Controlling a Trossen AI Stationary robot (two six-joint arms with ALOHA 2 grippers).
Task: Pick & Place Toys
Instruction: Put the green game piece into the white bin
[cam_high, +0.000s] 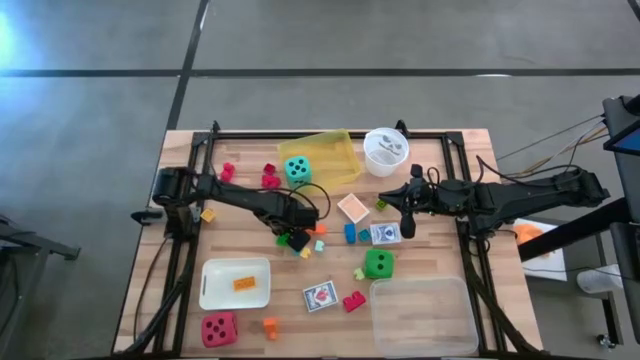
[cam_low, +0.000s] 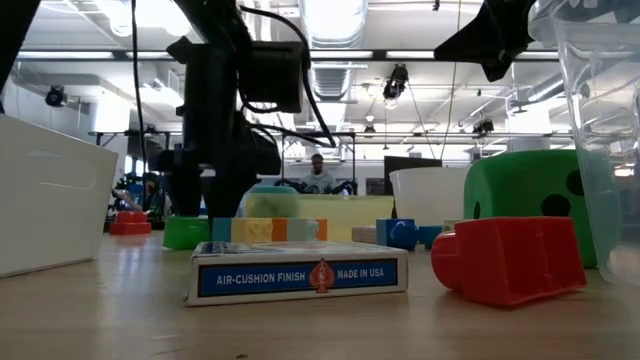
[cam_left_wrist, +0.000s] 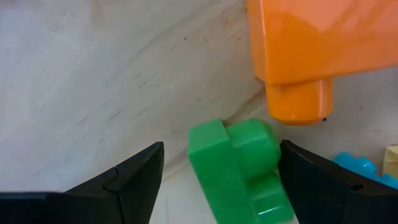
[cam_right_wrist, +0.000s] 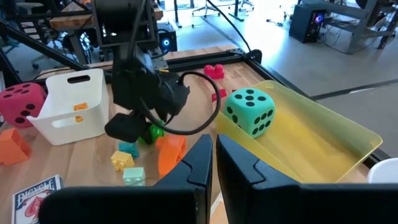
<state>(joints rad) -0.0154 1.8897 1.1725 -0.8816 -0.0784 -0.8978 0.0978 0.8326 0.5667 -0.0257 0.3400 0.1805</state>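
Observation:
A small green block (cam_left_wrist: 239, 171) lies on the wooden table near its middle, right beside an orange block (cam_left_wrist: 311, 50). My left gripper (cam_left_wrist: 221, 158) points straight down over the green block (cam_high: 297, 241) and is open, one finger on each side of it, low over the wood. My right gripper (cam_right_wrist: 213, 155) is shut on nothing and hangs still above the table's right part (cam_high: 407, 215), pointing toward the left arm. Other toys lie scattered: a teal die (cam_high: 297, 168), a green die (cam_high: 378, 263), a red die (cam_high: 219, 328), card packs (cam_high: 320, 296).
A white tray (cam_high: 235, 283) holding an orange block stands front left, a clear tub (cam_high: 425, 315) front right, a yellow tray (cam_high: 325, 155) and a white cup (cam_high: 385, 152) at the back. Small blue and yellow blocks (cam_right_wrist: 127, 158) lie close to the left gripper.

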